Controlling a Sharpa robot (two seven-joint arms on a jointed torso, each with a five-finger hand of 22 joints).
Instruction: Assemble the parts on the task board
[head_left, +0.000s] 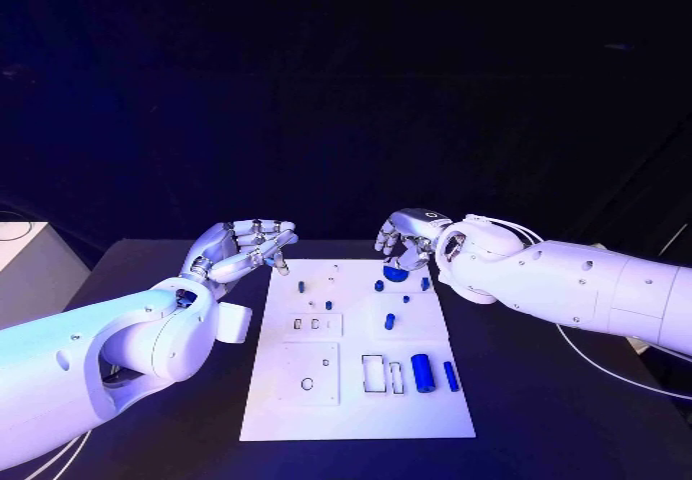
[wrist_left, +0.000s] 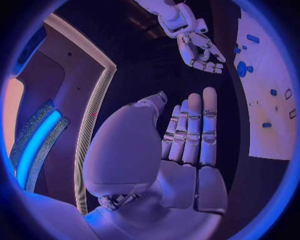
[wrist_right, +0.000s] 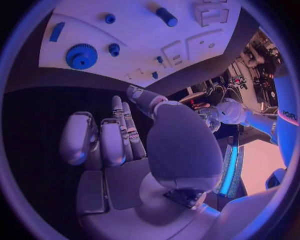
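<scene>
Above the far end of the task board (head_left: 361, 410), both robot hands hover empty: left robot hand (head_left: 245, 250) fingers bent and close together, right robot hand (head_left: 408, 240) loosely spread over the blue gear (head_left: 394, 273), seemingly poised to pick it up.

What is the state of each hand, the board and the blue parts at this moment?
left hand: part open, holds nothing, at the board's far left corner.
right hand: fingers apart, empty, above the blue gear.
task board: flat on the table.
blue cylinder: lying on the board.
</scene>
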